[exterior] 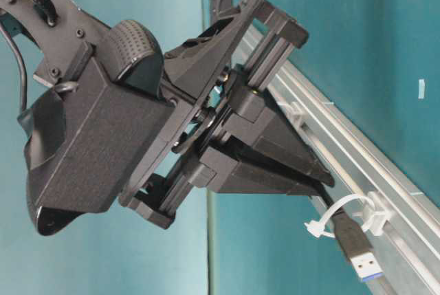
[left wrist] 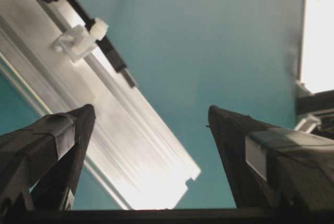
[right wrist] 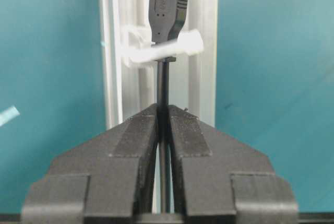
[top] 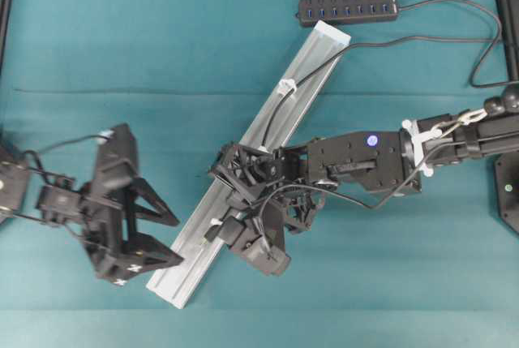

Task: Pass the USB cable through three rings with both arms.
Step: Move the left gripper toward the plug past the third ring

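Observation:
The USB cable (top: 280, 105) runs down the silver rail through the upper ring (top: 285, 86). My right gripper (right wrist: 163, 110) is shut on the thin cord just behind the plug (right wrist: 168, 7). The plug has passed through the lowest ring (right wrist: 162, 51) and its metal tip (exterior: 364, 264) pokes out beyond that ring (exterior: 344, 214). A middle ring (exterior: 295, 113) shows behind the right gripper (exterior: 323, 183); it shows just above the gripper in the overhead view. My left gripper (top: 175, 240) stands open beside the rail's lower end, holding nothing. In its wrist view the ring (left wrist: 78, 38) and plug (left wrist: 117, 62) lie ahead.
The rail (top: 190, 271) lies diagonally on the teal table. A black multi-port hub (top: 347, 8) sits at the back, past the rail's upper end. The cable loops off toward the right edge (top: 486, 56). A black stand base (top: 509, 190) is at the right.

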Motion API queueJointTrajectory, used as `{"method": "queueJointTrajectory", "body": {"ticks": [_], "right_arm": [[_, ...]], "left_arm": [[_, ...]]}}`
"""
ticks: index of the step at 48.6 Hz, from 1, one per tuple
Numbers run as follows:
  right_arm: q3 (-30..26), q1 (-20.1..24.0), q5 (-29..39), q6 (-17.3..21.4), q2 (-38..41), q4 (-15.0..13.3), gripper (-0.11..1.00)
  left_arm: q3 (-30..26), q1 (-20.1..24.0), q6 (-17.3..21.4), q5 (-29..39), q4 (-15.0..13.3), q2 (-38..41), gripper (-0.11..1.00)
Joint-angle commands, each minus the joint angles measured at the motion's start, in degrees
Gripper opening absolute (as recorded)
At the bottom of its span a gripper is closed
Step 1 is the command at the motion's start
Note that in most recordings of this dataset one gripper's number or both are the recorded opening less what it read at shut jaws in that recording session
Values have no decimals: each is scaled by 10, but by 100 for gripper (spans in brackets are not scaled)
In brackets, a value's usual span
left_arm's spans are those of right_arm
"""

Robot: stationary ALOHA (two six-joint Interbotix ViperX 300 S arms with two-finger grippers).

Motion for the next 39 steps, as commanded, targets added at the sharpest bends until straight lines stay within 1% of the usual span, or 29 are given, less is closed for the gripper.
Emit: {"method": "queueJointTrajectory", "body": {"ticks": [1, 14, 24, 33, 36, 39], "right_arm": [[-7, 6, -6, 1, 4, 6, 10], [-8, 6, -12, 4, 4, 9, 10], [-8, 6, -12, 4, 4, 9, 10], [-8, 6, -9, 4, 4, 9, 10], [-7, 6, -9, 4, 4, 9, 10], [-8, 6, -9, 4, 4, 9, 10]], "left_arm": [[-19, -1, 1, -15, 1, 19, 94], [-25, 9, 1, -43, 1, 54, 94], [-34, 42, 0, -71, 0, 85, 94], [-44, 45, -3, -75, 0, 107, 94], [-46, 41, -14, -76, 0, 112, 94], [-47, 38, -33, -77, 0, 114, 93]]}}
